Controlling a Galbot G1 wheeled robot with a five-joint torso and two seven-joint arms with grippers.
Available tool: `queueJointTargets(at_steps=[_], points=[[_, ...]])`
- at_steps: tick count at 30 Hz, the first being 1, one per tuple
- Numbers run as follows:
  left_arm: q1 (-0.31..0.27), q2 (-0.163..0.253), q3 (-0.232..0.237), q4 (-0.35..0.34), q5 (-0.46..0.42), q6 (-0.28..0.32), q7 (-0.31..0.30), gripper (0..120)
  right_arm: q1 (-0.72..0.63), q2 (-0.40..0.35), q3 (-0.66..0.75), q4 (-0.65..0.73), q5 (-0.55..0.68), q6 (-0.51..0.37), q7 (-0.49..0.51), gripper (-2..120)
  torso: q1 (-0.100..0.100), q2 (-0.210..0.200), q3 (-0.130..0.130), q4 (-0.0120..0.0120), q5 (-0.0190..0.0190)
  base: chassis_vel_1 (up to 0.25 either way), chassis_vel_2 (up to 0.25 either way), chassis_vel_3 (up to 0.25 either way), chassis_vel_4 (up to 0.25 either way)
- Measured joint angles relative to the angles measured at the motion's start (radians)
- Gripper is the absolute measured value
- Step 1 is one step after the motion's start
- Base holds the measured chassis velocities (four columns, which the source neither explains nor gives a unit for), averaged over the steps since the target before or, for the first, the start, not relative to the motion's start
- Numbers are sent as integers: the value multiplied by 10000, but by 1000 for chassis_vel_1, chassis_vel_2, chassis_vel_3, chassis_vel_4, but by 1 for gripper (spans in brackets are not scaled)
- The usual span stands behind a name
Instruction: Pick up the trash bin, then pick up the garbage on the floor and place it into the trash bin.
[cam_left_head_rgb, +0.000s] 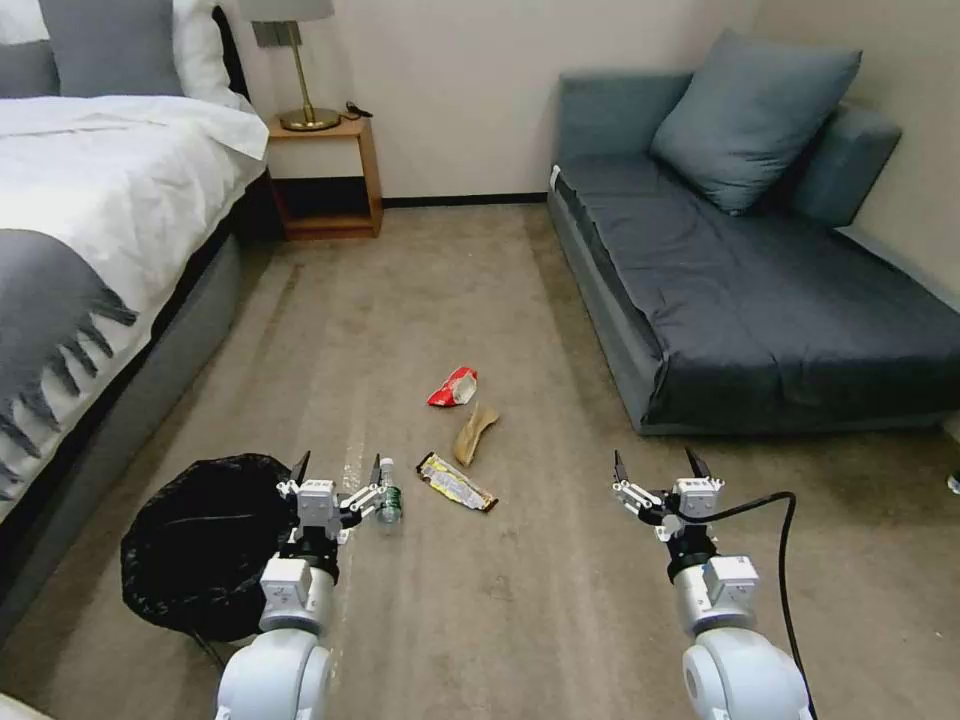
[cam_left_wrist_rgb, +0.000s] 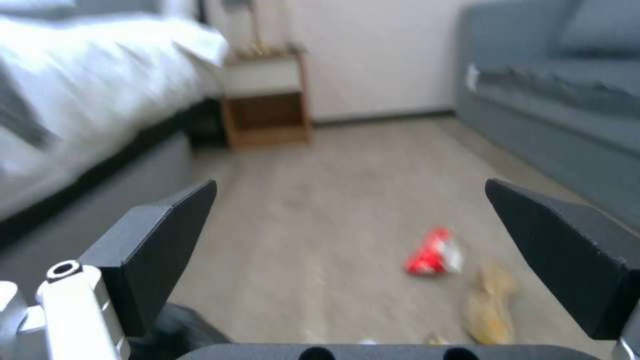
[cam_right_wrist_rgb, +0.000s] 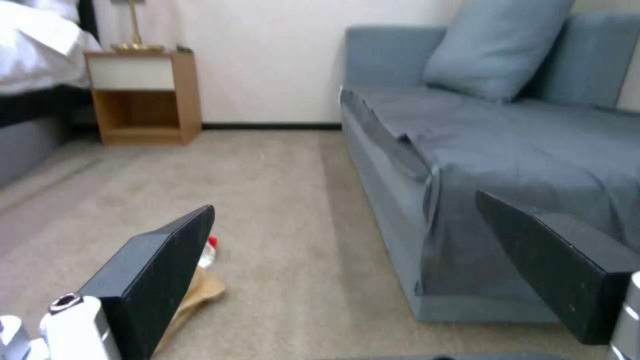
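The bin (cam_left_head_rgb: 205, 545) sits on the carpet (cam_left_head_rgb: 560, 590) close beside the bed (cam_left_head_rgb: 100, 220), a low round shape wrapped in a wrinkly, glossy black plastic bag. The left end effector (cam_left_head_rgb: 338, 470) hangs above the bin's right edge with its two dark, wedge-shaped fingers (cam_left_wrist_rgb: 157, 245) spread apart and nothing between them. Seen from the head, its right fingertip stands just beside the bottle (cam_left_head_rgb: 389, 503), a small clear cylinder with a green label and a white cap, lying on the floor.

The rest of the litter lies loosely grouped in front of that end effector, toward the middle of the room. A flat yellow-brown wrapper (cam_left_head_rgb: 456, 482) lies just right of the bottle. Beyond it rests a crumpled tan paper wrapper (cam_left_head_rgb: 476, 432), and farther on a shiny red-and-white bag (cam_left_head_rgb: 453, 386); these two lie close to each other, the paper near the wrapper's far end.

The right end effector (cam_left_head_rgb: 658, 468) is held over bare carpet, well apart from the litter and near the front corner of the sofa (cam_left_head_rgb: 760, 300). Its fingers (cam_right_wrist_rgb: 160, 270) are likewise spread, gripping nothing. A black cable (cam_left_head_rgb: 785, 560) loops beside its wrist.

The carpet is a short, beige pile. The sofa is covered in smooth grey-blue fabric with a plump square cushion (cam_left_head_rgb: 752, 115). A wooden nightstand (cam_left_head_rgb: 322, 175) against the wall carries a brass lamp (cam_left_head_rgb: 300, 95).
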Motion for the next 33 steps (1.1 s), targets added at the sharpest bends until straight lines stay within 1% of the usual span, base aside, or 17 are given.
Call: queueJointTargets(at_steps=[1,2,3,5,7,8,10,12,13,16,23,26,27,29,30,32,33], points=[[70,1,22,-5,-4,-6,-1,100,-310,42,-116,205,-114,359,74,100,0,-1,-1,-4,-4,0,0,0,0],[214,17,-37,-108,-22,-177,-36,100,-643,83,-209,424,-234,722,157,100,-1,-1,1,-6,-29,0,0,0,0],[460,65,-199,-321,-64,-526,-131,100,-1023,127,-317,674,-372,1156,269,100,-1,0,-1,-8,-19,0,0,0,0],[606,90,-291,-450,-89,-737,-187,100,-1249,154,-404,822,-453,1409,321,100,-1,0,-1,-9,-5,0,0,0,0],[1204,190,-639,-892,-192,-1518,-401,100,-1927,233,-603,1264,-697,2172,506,100,-1,0,-1,-7,-20,0,0,0,0],[1204,190,-639,-892,-192,-1518,-401,100,-1927,233,-603,1264,-697,2172,506,100,-1,0,-1,-7,-20,0,0,0,0],[1572,279,-841,-1165,-176,-2047,-540,100,-2349,272,-829,1288,-433,2550,640,100,-1,1,-1,-5,-10,0,0,0,0],[2071,520,-239,-1002,331,-2213,-409,100,-2373,269,-830,1194,-256,2566,663,100,-1,1,0,-4,-20,0,0,0,0],[2071,520,-239,-1002,331,-2213,-409,100,-2373,269,-830,1194,-256,2566,663,100,-1,1,0,-4,-20,0,0,0,0],[2255,653,227,-971,505,-2199,-438,100,-2343,256,-794,1072,-138,2502,667,100,-1,1,0,-6,-11,0,0,0,0],[2152,641,272,-894,179,-2330,-653,100,-2220,251,-780,1001,-113,2259,678,100,-1,1,0,-6,-13,0,0,0,0],[1962,930,-557,-1102,-1089,-2120,-706,98,-2163,254,-770,979,-254,2079,773,100,-1,1,0,-6,-14,0,0,0,0],[1962,930,-557,-1102,-1089,-2120,-706,98,-2163,254,-770,979,-254,2079,773,100,-1,1,0,-6,-14,0,0,0,0],[1806,1530,-1388,-1272,-2281,-1477,-777,99,-2092,255,-719,867,-353,2008,946,100,-1,1,-1,-5,-12,0,0,0,0],[1806,1530,-1388,-1272,-2281,-1477,-777,99,-2092,255,-719,867,-353,2008,946,100,-1,1,-1,-5,-12,0,0,0,0],[1737,2425,-1698,-1249,-3786,-631,-812,100,-1998,242,-680,716,-320,1934,1053,100,-1,1,0,-6,-15,0,0,0,0],[1722,2733,-1816,-1155,-4275,-383,-804,100,-1962,231,-670,661,-307,1917,1082,100,-1,1,0,-8,-15,0,0,0,0]])
